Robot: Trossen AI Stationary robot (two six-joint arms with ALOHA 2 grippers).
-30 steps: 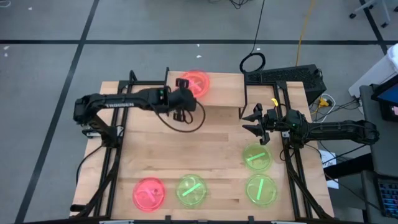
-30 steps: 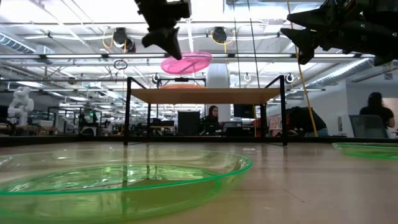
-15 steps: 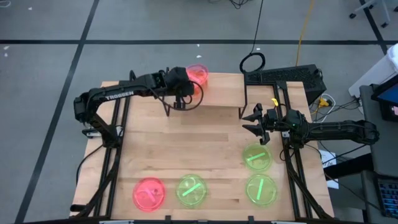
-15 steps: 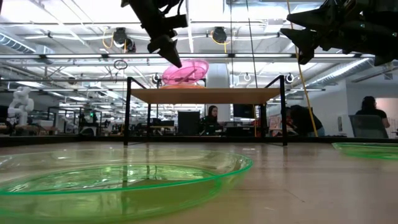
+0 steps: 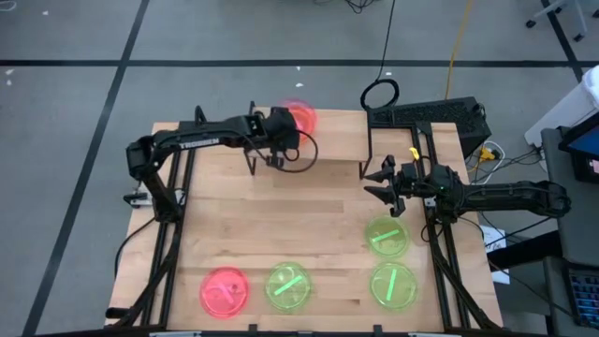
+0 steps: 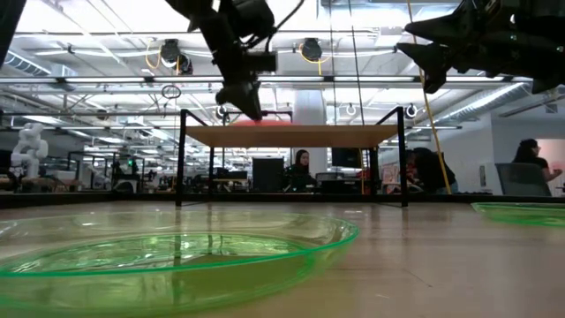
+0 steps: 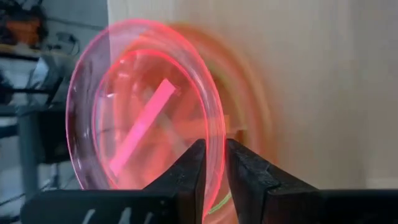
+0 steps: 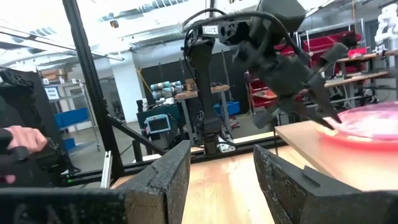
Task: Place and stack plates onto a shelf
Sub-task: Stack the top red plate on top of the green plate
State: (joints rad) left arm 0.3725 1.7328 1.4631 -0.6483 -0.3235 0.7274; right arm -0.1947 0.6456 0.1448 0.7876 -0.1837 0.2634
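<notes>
While the high view shows only a pink blur at the shelf's [image 5: 309, 126] back edge, the left wrist view shows the pink plate [image 7: 146, 112] tilted over the light board, its rim between the slightly parted fingers of the left hand [image 5: 285, 133]. The right hand [image 5: 386, 183] hangs partly open and empty above the bench [image 5: 299, 225], near a green plate [image 5: 385, 234].
</notes>
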